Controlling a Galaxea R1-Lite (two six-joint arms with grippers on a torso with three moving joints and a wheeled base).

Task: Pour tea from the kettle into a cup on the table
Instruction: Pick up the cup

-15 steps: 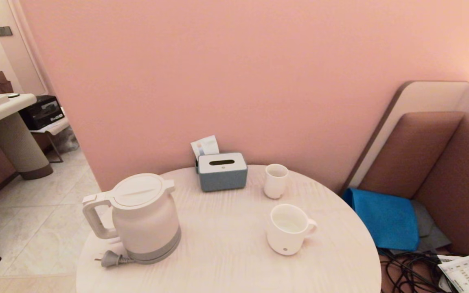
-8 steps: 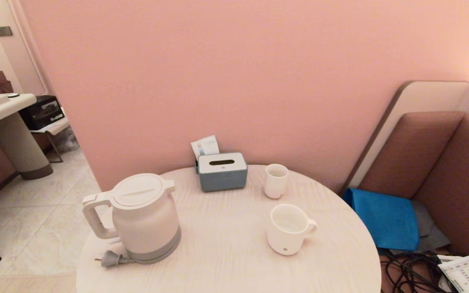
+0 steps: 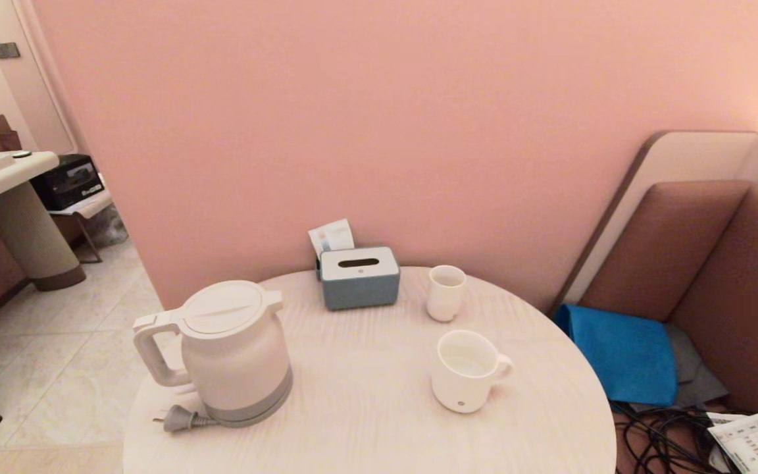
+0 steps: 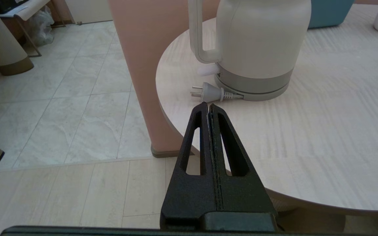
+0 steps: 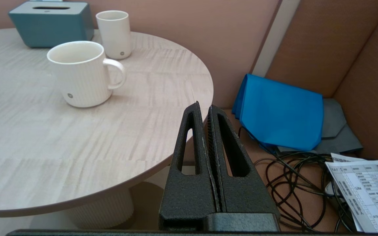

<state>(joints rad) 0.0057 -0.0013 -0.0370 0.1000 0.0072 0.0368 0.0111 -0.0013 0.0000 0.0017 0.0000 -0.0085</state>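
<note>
Two sets of jaws, left jaws point(image 4: 208, 105) and right jaws point(image 5: 203, 106), pressed together empty, short of the bench point(image 3: 366, 408); plug point(image 4: 210, 92) just ahead of left, kettle point(image 4: 258, 49) top cut off.

Printed sheet point(image 5: 366, 190) beside cables: table text too small to read.

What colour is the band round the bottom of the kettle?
Grey, under a white body; the kettle shows it best in the left wrist view.

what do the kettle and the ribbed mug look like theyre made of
Kettle: probably matte white plastic over a grey band, going by its dull, even sheen. Mug: likely glazed ceramic, with thick walls and fine ribbing. Neither can be confirmed by sight.
</note>
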